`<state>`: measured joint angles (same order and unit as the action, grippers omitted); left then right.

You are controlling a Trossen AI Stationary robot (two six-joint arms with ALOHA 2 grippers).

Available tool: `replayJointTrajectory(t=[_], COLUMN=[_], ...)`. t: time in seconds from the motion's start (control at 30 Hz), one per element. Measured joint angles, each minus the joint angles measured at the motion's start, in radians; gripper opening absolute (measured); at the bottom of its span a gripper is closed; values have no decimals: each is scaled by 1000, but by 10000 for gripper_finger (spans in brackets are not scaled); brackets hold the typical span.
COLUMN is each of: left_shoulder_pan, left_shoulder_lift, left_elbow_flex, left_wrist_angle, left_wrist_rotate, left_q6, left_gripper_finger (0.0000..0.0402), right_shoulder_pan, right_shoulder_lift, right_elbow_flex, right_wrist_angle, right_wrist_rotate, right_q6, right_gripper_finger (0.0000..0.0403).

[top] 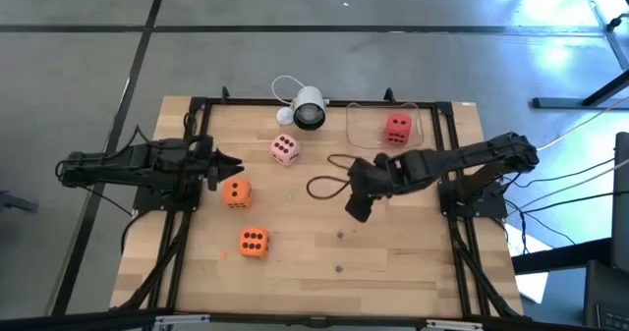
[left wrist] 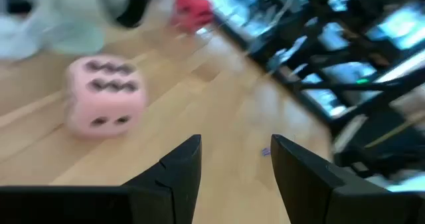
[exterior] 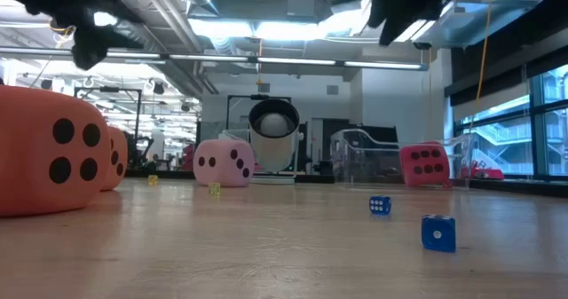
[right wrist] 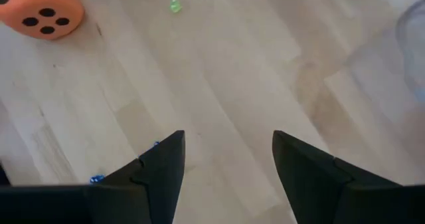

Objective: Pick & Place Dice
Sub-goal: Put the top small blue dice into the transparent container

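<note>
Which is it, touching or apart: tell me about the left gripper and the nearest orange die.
Apart. The high view shows the left gripper with bare wood between its tips and the orange die; its wrist view shows open fingers holding nothing.

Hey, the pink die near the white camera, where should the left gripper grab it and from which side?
Take the pink die across two opposite flat faces, coming down from above. It sits flat on the table with open wood around it; only the white camera stands close behind. The left gripper, its jaws open and empty, needs to open wider first.

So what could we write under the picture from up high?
Two robot arms over a wooden table: left gripper beside an orange die, right gripper open over bare wood.
</note>
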<state>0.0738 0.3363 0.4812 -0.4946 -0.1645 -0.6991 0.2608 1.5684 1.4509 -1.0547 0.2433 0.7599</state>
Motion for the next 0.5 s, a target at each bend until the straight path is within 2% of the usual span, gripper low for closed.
replayJointTrajectory(t=[0.17,0.3,0.5], left_shoulder_pan=[0,0,0], left_shoulder_lift=[0,0,0], left_elbow_flex=[0,0,0], left_wrist_angle=[-113,-108,-103], left_wrist_rotate=[-39,38,120], left_q6=[-123,-205,-258], left_gripper_finger=[175,175,175], right_shoulder_pan=[51,79,110], right_shoulder_lift=[1,1,1], right_elbow_flex=[-144,-247,-333], right_wrist_angle=[201,365,445], right_wrist_rotate=[-40,-50,-54], right_q6=[19,73,160], right_gripper_finger=[224,224,224])
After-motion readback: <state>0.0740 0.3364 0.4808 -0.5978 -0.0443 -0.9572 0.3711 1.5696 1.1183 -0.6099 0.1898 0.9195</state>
